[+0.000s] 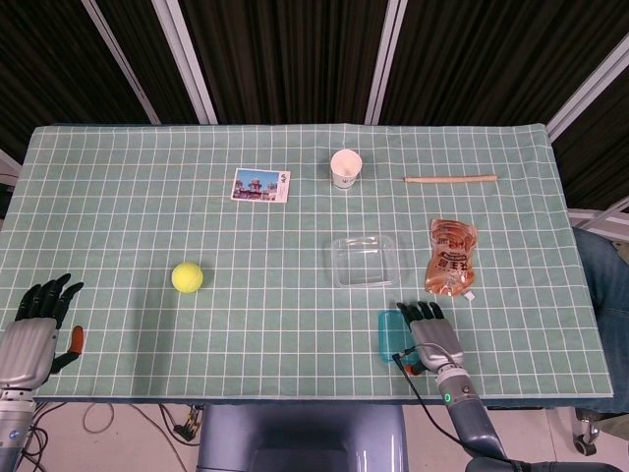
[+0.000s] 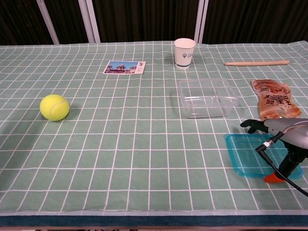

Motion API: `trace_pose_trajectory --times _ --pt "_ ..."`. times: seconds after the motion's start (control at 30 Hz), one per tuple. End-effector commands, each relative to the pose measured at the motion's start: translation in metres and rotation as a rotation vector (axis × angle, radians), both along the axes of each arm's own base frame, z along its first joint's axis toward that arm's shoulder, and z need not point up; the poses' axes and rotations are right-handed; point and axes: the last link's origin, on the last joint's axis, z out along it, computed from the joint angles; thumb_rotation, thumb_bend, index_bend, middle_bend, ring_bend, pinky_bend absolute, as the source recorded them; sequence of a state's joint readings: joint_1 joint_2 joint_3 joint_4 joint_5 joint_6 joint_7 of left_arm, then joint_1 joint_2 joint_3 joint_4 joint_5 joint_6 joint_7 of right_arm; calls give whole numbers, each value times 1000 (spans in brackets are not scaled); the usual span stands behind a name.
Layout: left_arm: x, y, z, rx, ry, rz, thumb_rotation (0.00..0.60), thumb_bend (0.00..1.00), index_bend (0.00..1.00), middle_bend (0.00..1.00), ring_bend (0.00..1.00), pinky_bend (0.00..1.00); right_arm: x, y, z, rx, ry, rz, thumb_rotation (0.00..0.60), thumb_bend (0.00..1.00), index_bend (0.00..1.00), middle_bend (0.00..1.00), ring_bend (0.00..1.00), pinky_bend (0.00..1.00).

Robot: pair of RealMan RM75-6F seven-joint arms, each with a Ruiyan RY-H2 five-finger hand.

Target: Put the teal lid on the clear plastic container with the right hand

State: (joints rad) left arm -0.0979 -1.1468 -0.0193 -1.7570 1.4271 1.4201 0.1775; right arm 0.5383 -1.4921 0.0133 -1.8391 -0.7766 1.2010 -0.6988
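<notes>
Currently the teal lid is covered by the right hand, but it is not gripped; it could be pushed off the table edge.

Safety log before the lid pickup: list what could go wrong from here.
1. The teal lid lies flat on the cloth under the right hand, so the fingers may slide it rather than lift it.
2. The snack pouch lies just beyond the hand; a lift could brush it.
3. The clear plastic container looks light and may shift when the lid is pressed on.
</notes>
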Motion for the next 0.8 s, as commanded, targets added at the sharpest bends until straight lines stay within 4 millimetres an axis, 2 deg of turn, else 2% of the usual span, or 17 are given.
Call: trace_pose_trajectory --times 0.03,0.57,0.8 --pt "0 0 0 0 0 -1 600 564 120 0 0 0 0 0 0 1 1 1 600 155 6 171 0 0" --pt "0 0 0 2 -3 3 600 563 125 0 0 0 -1 -2 -5 4 11 0 600 155 6 209 0 0" --pt "0 0 0 1 -5 5 600 564 124 0 0 0 -2 -1 -6 25 17 -9 600 155 6 284 19 0"
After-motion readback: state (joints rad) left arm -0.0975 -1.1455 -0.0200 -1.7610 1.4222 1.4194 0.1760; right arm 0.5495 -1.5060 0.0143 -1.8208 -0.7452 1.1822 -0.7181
